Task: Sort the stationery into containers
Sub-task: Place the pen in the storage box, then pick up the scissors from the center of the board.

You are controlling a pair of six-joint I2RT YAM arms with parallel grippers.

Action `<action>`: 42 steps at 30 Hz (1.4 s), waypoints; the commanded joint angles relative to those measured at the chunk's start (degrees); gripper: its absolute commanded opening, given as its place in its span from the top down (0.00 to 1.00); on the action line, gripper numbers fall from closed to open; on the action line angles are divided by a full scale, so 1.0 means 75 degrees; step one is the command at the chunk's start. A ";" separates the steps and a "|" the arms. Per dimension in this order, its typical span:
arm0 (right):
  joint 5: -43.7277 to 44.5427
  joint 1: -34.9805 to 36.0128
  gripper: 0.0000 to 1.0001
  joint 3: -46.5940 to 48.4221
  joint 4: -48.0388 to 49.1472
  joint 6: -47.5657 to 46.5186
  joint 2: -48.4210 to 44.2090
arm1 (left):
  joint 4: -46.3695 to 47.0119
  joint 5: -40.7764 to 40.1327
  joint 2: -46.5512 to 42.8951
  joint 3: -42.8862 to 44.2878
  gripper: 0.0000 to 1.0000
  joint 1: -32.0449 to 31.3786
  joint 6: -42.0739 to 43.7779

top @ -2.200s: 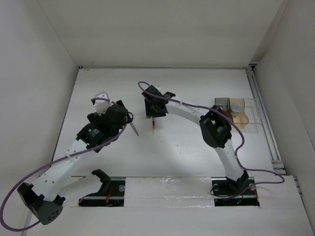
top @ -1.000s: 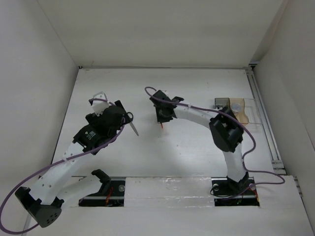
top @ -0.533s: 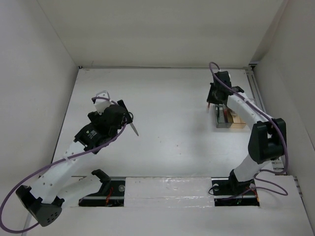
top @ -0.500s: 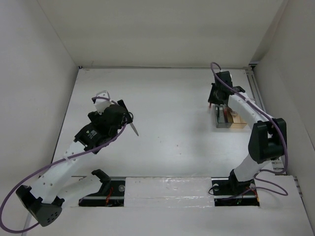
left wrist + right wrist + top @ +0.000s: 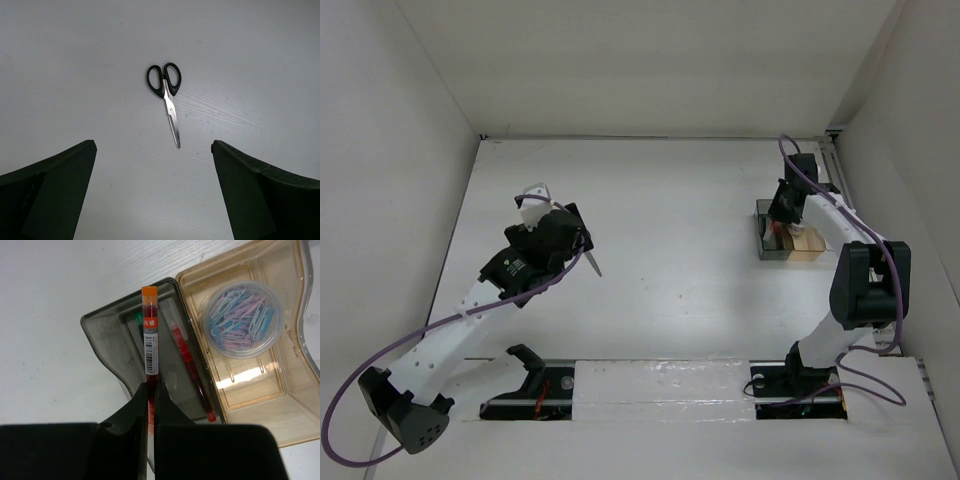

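Over at the organizer (image 5: 768, 250), a red-and-white pen (image 5: 150, 330) pinched tight in the right gripper (image 5: 151, 390). Hanging right above the dark grey compartment (image 5: 107, 347), orange cap pointing away from the wrist, not yet let go. Already down in that same compartment: a second red pen (image 5: 192, 370), lying lengthwise along the floor. Beside it, what looks like the dark green pen (image 5: 138, 317), though mostly hidden behind the held one, so no swearing to it. Next door, in the tan compartment (image 5: 255, 400), a round clear tub of coloured paper clips (image 5: 245, 320), sitting upright.

Counting up, then: one pen filed for certain, likely two, and a third poised for the drop. Probably needs only a release to land alongside the others.

On the other side, nothing picked up. Left gripper (image 5: 152, 146) spread wide, dark fingers (image 5: 50, 195) framing bare table (image 5: 75, 60), hovering over the black-handled scissors (image 5: 167, 95). Lying flat on the table, blades closed, tips toward the wrist camera, handles away. Seen from overhead, well apart from the organizer, clear across on the left half.

Leaves the scissors as the one big job outstanding: come down, close on them, carry them over to the right-hand side and find a compartment that takes them.
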 commanded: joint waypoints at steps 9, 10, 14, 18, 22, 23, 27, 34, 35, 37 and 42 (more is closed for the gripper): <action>0.0032 -0.0109 1.00 -0.0239 0.0212 0.0101 -0.0245 | 0.0129 -0.0004 0.0169 0.0097 0.00 0.0021 0.0123; 0.0032 -0.0109 1.00 -0.0309 0.0131 0.0102 -0.0245 | 0.0129 -0.0004 0.0169 0.0097 0.00 0.0021 0.0123; 0.0207 0.0043 0.83 -0.0310 0.0130 0.0172 -0.0245 | 0.0129 -0.0004 0.0169 0.0097 0.00 0.0021 0.0123; 0.0325 0.0125 0.62 -0.0310 0.0130 0.0242 -0.0315 | 0.0129 -0.0004 0.0169 0.0097 0.00 0.0021 0.0123; 0.0559 0.0196 0.45 -0.0310 0.0048 0.0313 -0.0502 | 0.0129 -0.0004 0.0169 0.0097 0.00 0.0021 0.0052; 0.0559 0.0196 0.40 -0.0310 0.0048 0.0313 -0.0584 | 0.0129 -0.0004 0.0169 0.0097 0.00 0.0021 0.0052; 0.0559 0.0452 0.37 -0.0228 0.0048 0.0395 -0.1063 | 0.0129 -0.0004 0.0239 0.0097 0.00 0.0021 0.0052; 0.0313 0.2373 0.00 -0.0005 0.0399 0.0465 -0.2388 | 0.0000 0.0884 0.0918 0.0239 0.00 0.1291 -0.0743; 0.0313 0.2607 0.00 -0.0005 0.0400 0.0558 -0.2459 | 0.0557 0.1768 0.1023 0.0087 0.00 0.1682 -0.0744; 0.0313 0.3357 0.00 0.0089 0.0598 0.0652 -0.2623 | 0.1123 0.2373 0.1117 -0.0487 0.00 0.2350 -0.0895; 0.0347 0.4904 0.00 -0.0004 0.0787 0.0794 -0.2787 | 0.1675 0.2340 0.2732 -0.0396 0.00 0.2939 -0.1366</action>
